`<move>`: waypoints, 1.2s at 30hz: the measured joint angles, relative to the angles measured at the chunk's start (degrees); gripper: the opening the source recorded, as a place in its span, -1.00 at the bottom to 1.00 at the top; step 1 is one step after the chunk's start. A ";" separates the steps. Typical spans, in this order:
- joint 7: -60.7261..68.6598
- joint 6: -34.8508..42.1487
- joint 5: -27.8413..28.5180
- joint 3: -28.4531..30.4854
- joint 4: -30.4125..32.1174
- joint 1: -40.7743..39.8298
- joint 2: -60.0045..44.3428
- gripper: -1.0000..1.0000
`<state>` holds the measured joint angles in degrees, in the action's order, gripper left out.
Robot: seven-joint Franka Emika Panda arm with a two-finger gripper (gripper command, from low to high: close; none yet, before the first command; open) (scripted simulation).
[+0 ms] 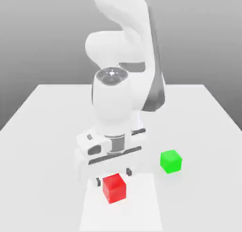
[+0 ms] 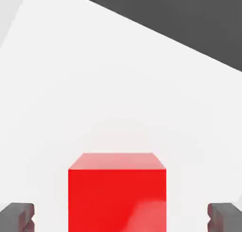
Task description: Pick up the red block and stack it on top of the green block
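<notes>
Red block on white counter, between wide-spread fingers, untouched; green block near, at two o'clock in the exterior view. Could nudge or tip the cube if closed too high or off-centre.

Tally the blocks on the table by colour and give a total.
Red: 1, the red block, sitting between the open gripper fingers.
Green: 1, the green block, apart from it toward the exterior view's right.
Total: 2 blocks on the table.
</notes>
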<state>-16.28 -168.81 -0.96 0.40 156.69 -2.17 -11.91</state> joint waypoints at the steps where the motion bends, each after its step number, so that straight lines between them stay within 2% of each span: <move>1: 0.03 -1.37 0.04 0.02 -0.17 0.01 -1.64 0.00; 2: 0.04 -2.20 0.08 0.04 -0.28 0.02 -2.63 -1.00; 9: -0.11 -2.06 0.23 -0.06 -0.28 -0.08 -2.53 -1.00; 19: -1.66 9.61 1.27 -1.45 2.42 0.69 11.65 -1.00; 26: -6.02 13.08 0.22 -6.92 7.61 8.35 19.74 -1.00; 36: -7.19 16.21 -8.47 -13.52 15.71 22.65 31.65 -1.00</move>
<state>-23.46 -152.61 -9.43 -13.12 172.40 20.48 19.74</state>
